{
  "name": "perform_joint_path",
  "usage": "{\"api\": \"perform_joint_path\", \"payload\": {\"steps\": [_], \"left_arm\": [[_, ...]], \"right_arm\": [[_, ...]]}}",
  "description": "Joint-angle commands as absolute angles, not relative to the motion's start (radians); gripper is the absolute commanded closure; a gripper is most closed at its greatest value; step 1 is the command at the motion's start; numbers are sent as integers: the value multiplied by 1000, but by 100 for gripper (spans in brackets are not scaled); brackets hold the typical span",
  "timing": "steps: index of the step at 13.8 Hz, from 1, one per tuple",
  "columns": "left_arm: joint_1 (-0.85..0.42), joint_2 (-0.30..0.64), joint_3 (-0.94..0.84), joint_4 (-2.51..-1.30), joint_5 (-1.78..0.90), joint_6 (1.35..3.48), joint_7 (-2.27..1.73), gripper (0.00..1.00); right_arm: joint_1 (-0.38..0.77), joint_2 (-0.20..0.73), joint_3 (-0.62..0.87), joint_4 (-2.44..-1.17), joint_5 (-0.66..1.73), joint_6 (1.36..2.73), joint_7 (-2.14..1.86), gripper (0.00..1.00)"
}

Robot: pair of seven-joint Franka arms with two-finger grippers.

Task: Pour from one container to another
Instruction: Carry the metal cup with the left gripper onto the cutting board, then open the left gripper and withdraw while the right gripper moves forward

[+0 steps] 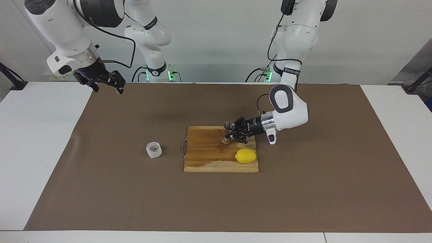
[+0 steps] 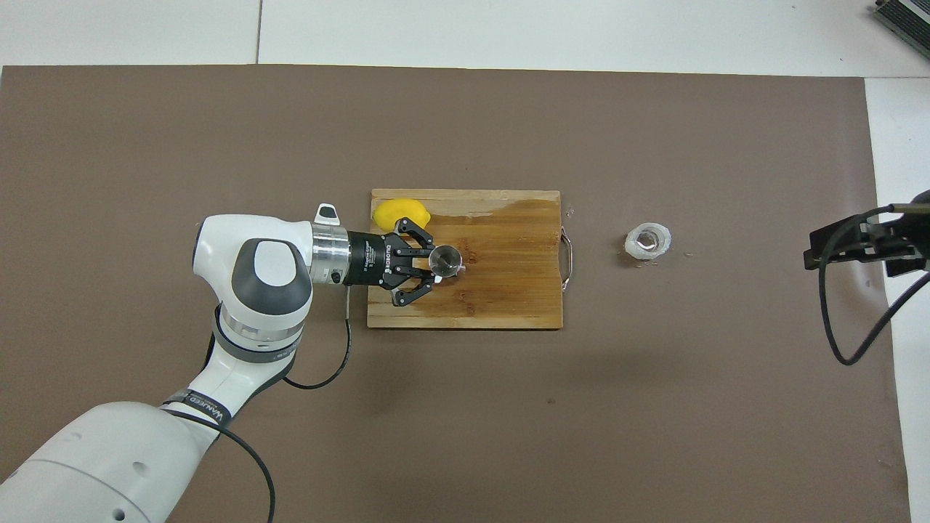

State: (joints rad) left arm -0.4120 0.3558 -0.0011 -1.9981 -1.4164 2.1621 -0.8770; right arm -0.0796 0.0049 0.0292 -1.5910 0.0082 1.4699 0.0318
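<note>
Jigger (image 1: pixel 228 132) of shiny steel is clamped at its waist by the left end effector (image 1: pixel 233 133), upright over the wooden cutting board (image 1: pixel 209 158), near the lemon (image 1: pixel 245 156). Whether its base touches the board, I can't tell. The ribbed plastic cup (image 1: pixel 154 150) sits well apart on the brown mat (image 1: pixel 135 195), toward the right arm's end. Positioning the receiver looks like the step in hand; next, somebody must grasp that cup. The left forearm slopes down. The right end effector (image 1: pixel 105 82) waits, released, above the worktop's (image 1: pixel 33 141) edge.

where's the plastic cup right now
The plastic cup stands on the brown mat beside the cutting board's handle end, toward the right arm's end of the table, with no gripper near it.
</note>
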Motion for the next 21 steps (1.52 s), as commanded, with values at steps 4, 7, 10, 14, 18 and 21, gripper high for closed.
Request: {"api": "perform_joint_path", "payload": {"steps": [4, 7, 10, 14, 18, 21], "left_arm": [[-433, 333, 11, -2045, -1450, 2191, -861, 73], [-422, 331, 15, -2039, -1447, 2157, -865, 0], [-375, 328, 23, -2031, -1386, 2074, -871, 0], [-304, 334, 23, -1941, -1095, 1936, -870, 0], [-285, 308, 25, -1856, -797, 1887, -864, 0], [-253, 241, 26, -1853, -677, 1888, -853, 0]], "right_arm": [[-113, -2, 35, -1580, -5, 1451, -121, 0], [-132, -2, 35, -1580, -3, 1451, -130, 0], [-150, -2, 29, -1572, 66, 1453, -239, 0], [-201, -8, 26, -1582, 141, 1451, -502, 0], [-215, -44, 25, -1659, 141, 1482, -849, 0], [-229, -87, 25, -1773, 147, 1571, -1142, 0]]}}
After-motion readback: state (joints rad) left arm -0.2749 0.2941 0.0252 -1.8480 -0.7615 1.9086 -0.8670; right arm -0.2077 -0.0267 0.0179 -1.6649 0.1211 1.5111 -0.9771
